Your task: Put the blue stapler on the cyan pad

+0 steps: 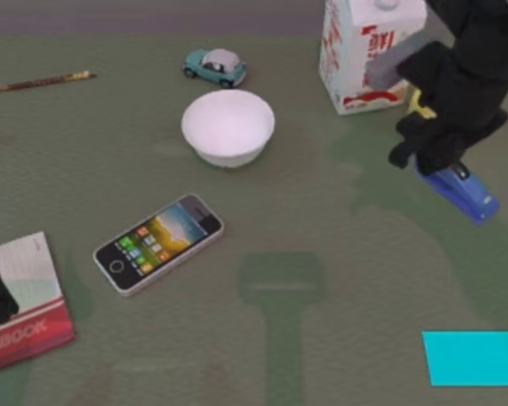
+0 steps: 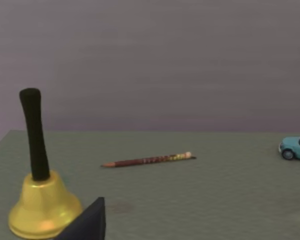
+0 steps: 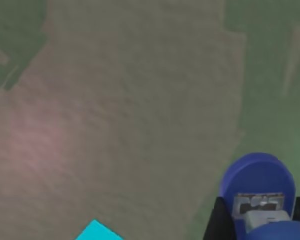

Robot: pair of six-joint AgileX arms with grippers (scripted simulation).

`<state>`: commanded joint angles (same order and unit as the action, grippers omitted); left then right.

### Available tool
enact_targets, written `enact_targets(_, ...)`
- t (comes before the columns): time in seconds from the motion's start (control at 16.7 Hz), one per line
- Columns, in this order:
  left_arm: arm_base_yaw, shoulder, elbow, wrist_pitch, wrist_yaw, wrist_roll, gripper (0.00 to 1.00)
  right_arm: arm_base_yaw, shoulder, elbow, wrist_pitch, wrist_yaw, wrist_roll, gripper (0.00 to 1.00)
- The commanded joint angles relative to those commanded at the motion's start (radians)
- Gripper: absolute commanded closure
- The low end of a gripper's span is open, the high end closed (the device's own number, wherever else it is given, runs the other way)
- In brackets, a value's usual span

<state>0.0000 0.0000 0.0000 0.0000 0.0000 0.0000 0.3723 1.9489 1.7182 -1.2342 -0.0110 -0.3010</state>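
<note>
Right gripper [image 1: 427, 152] at the bench's far right, just in front of the milk carton [image 1: 360, 55], down on the rear end of the blue stapler [image 1: 461, 190]. In the right wrist view the stapler's rounded nose [image 3: 257, 180] sticks out between two dark fingers [image 3: 221, 220], one pressed to each long side: gripper pinching the stapler across its width. Whether it is lifted off the bench or resting on it, cannot tell. Cyan pad [image 1: 476, 357] lies well apart from it, at the near right edge of the bench; a corner of it shows in the wrist view [image 3: 96, 231]. Handling, as a guess: rigid, fairly light, smooth-shelled, so liable to slip or swing nose-down when held near one end; a hold on the flat sides nearer mid-length looks safer. Top arm is hinged, so squeezing top to bottom would be unwise. Left arm parked at the bench's near left beside a red book [image 1: 21, 309]; its gripper state cannot be told.
</note>
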Motion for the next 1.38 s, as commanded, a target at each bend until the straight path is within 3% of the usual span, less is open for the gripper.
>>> enact_targets(0.54, 0.0, 0.0, 0.0, 0.0, 0.0, 0.0, 0.0, -0.082, -0.269, -0.335, 0.024, -0.006, 1.149, 1.0)
enact_targets(0.84, 0.0, 0.0, 0.0, 0.0, 0.0, 0.0, 0.0, -0.127, -0.404, -0.538, 0.031, -0.002, 1.669, 1.0)
enact_targets(1.14, 0.0, 0.0, 0.0, 0.0, 0.0, 0.0, 0.0, -0.162, -0.519, -0.683, 0.055, 0.0, 1.994, 1.0)
enact_targets(1.38, 0.0, 0.0, 0.0, 0.0, 0.0, 0.0, 0.0, -0.172, -0.55, -0.721, 0.063, 0.001, 2.071, 1.0)
